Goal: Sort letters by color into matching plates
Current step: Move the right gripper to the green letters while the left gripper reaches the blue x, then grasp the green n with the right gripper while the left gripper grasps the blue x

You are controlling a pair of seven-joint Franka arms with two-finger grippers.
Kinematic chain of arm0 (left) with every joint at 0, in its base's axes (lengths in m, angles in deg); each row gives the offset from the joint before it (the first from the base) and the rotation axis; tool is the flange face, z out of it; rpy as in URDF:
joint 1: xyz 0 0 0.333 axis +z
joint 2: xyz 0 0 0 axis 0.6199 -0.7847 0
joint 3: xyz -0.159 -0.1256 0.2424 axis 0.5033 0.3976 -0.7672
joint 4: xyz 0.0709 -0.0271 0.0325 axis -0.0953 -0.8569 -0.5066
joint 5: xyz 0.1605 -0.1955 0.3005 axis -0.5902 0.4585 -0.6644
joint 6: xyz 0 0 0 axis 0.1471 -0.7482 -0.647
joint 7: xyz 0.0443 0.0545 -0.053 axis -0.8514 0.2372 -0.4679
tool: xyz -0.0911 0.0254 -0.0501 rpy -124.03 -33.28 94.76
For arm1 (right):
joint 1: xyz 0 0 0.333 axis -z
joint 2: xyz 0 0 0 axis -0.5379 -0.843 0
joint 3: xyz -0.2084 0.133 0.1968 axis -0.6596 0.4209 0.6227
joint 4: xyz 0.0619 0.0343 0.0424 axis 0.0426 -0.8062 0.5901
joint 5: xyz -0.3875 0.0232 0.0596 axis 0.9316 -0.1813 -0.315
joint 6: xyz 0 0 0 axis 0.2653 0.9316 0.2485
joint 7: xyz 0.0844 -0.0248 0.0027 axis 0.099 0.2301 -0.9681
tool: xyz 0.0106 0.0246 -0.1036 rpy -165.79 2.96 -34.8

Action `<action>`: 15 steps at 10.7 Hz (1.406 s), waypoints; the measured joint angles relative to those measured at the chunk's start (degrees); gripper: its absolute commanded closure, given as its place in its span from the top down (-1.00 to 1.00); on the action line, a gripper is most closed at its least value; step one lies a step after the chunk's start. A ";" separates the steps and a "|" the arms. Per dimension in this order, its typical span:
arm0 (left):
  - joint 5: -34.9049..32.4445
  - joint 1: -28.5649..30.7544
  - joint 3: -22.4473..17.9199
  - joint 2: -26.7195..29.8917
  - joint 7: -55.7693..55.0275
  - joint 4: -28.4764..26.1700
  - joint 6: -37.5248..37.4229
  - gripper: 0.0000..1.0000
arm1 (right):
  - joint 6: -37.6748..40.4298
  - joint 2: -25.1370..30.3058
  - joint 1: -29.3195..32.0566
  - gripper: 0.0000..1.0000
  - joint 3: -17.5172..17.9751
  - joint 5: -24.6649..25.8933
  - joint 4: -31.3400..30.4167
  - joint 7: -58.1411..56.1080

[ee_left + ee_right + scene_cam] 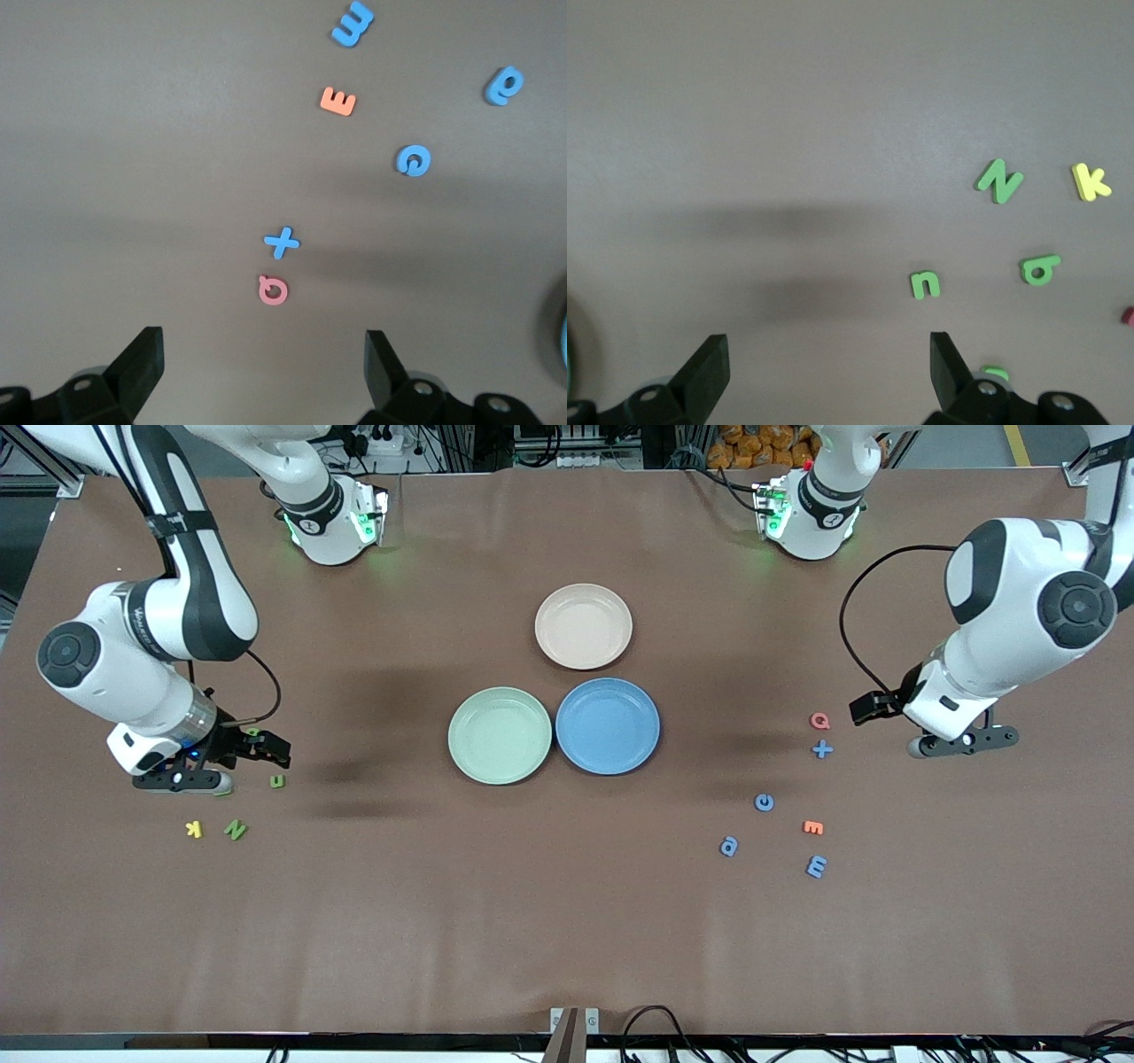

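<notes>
My left gripper [964, 742] hangs with fingers spread over bare brown cloth at the left arm's end of the table [567, 921]. At its 7 to 8 o'clock in the front view lie four flat blue foam letters [822, 749], scattered with a pink one [819, 721] and an orange one [812, 827].

My right gripper [182, 779], equally spread, partly hides the green foam letters [235, 830]; one is cut off in its wrist view.

The matte round pale green plate [500, 735] and blue plate [608, 725] touch mid-table, with open cloth around them.
</notes>
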 measured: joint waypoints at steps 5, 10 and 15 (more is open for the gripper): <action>0.00 0.05 -0.01 1.22 -9.31 -11.54 13.90 1.00 | -8.09 -3.88 1.60 1.00 -0.45 2.89 -3.89 -7.75; 0.00 0.17 -0.01 0.76 -12.35 -18.60 23.80 1.00 | -16.14 -9.48 5.47 1.00 0.27 5.97 -4.80 -8.17; 0.10 1.21 -0.03 -3.25 -13.04 -19.72 29.55 1.00 | -21.79 -13.81 8.80 1.00 2.70 6.61 -5.52 -8.22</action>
